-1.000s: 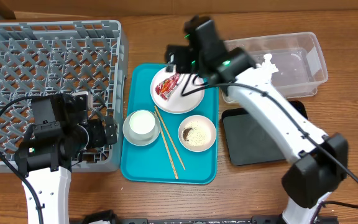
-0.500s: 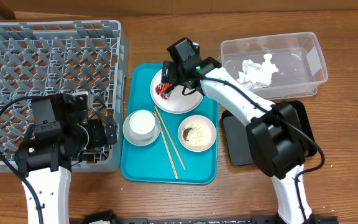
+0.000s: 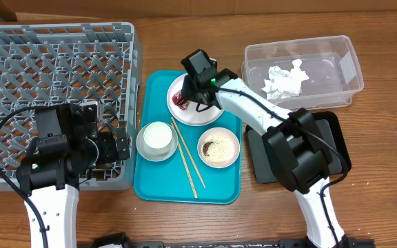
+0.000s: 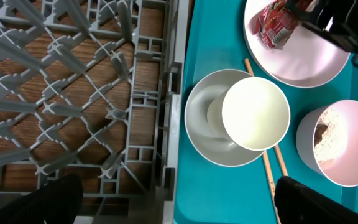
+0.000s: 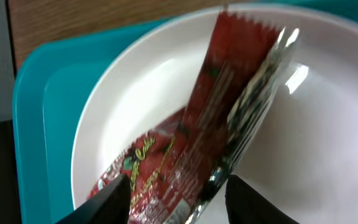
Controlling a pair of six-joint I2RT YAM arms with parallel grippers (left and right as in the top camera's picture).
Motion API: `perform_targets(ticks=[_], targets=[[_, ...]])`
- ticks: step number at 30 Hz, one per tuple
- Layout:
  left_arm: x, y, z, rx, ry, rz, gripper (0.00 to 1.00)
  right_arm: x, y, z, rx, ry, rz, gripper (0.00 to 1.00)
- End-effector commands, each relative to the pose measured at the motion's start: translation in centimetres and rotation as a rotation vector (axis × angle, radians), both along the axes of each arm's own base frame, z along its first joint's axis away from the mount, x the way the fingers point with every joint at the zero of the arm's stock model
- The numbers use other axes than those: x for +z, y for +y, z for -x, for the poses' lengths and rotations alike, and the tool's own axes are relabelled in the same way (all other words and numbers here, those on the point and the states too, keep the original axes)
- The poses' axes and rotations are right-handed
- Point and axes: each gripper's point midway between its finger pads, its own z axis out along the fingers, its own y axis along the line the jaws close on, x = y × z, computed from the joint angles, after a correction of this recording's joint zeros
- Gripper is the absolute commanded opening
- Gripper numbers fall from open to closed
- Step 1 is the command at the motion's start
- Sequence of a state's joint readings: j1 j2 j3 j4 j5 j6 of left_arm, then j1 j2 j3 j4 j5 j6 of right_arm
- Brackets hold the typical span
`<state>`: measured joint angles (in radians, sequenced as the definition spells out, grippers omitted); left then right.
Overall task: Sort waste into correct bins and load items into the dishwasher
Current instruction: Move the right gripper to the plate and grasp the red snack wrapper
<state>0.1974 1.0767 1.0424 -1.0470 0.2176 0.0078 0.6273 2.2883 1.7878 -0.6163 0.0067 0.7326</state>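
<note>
- Overhead: the right gripper (image 3: 188, 93) is down over the plate (image 3: 207, 116) at the far end of the teal tray (image 3: 219, 191), with its tips at the red-and-white wrapper (image 3: 180, 100). Picking up that wrapper looks like the step in hand.
- The napkin (image 3: 284, 79) lies in the clear tub (image 3: 343, 65). The black tray (image 3: 260, 155) sits just nearer, partly under the right arm.
- The left gripper (image 3: 119, 147) sits by the right wall of the dish rack (image 3: 60, 41), just beside the cup (image 3: 157, 136). The 2 chopsticks (image 3: 187, 162) lie between the cup and the rice bowl (image 3: 219, 147).
- Left wrist: the left jaws are spread wide with nothing between them. Below them are the rack wall, the tray edge and the cup, which stands inside a bowl (image 4: 201, 124).
- Right wrist: the wrapper rests on the plate, its shiny long edge turned up, between the 2 fingertips (image 5: 114, 199). The jaws are part-way closed around it and seem to touch its sides. Whether they pinch it yet cannot be told.
- Risk: the wrapper is thin and slick, so a shallow bite could let it slip out during the lift and drop onto the tray or into the rice bowl.
- Risk: a fingertip pressing on the plate could tilt or shove it across the tray, nudging the chopsticks.
- Risk: the 2 bins sit close together, so a loose release could put the wrapper in the wrong 1.
</note>
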Motion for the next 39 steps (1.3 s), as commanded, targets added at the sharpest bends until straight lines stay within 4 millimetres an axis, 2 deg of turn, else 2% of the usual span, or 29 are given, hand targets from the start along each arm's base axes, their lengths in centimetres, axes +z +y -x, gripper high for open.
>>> perform_targets(ticks=[1, 10, 15, 16, 18, 20, 22, 25, 35, 37, 39], targets=[[0.9, -0.1, -0.4, -0.017, -0.029, 0.005, 1.00, -0.9, 0.9, 0.9, 0.018, 0.016, 0.008, 0.49], [0.9, -0.1, -0.4, -0.017, -0.029, 0.005, 1.00, -1.1, 0.8, 1.2, 0.020, 0.029, 0.018, 0.10], [0.9, -0.1, -0.4, -0.017, -0.028, 0.005, 1.00, -1.3, 0.3, 1.3, -0.013, 0.052, 0.018, 0.09], [0.9, -0.1, -0.4, -0.017, -0.028, 0.005, 1.00, -1.2, 0.3, 1.3, -0.049, 0.062, 0.002, 0.22], [0.9, -0.1, -0.4, -0.017, -0.028, 0.005, 1.00, -1.1, 0.4, 1.0, -0.079, 0.059, -0.020, 0.25], [0.9, -0.1, -0.4, -0.017, -0.027, 0.005, 1.00, -0.9, 0.4, 0.5, -0.086, 0.046, -0.033, 0.36], [0.9, -0.1, -0.4, -0.016, -0.027, 0.005, 1.00, -0.8, 0.0, 0.1, -0.126, 0.035, -0.026, 0.40], [0.9, -0.1, -0.4, -0.017, -0.027, 0.005, 1.00, -0.7, 0.0, -0.2, -0.168, 0.030, -0.037, 0.42], [0.8, -0.1, -0.3, -0.017, -0.024, 0.006, 1.00, -1.7, 0.8, -0.3, -0.229, 0.055, -0.092, 0.42], [0.8, -0.1, -0.4, -0.017, -0.025, 0.005, 1.00, -1.8, 0.9, -0.2, -0.227, 0.058, -0.093, 0.33], [0.8, -0.1, -0.4, -0.017, -0.025, 0.005, 1.00, -1.9, 0.7, 0.0, -0.227, 0.069, -0.083, 0.15]])
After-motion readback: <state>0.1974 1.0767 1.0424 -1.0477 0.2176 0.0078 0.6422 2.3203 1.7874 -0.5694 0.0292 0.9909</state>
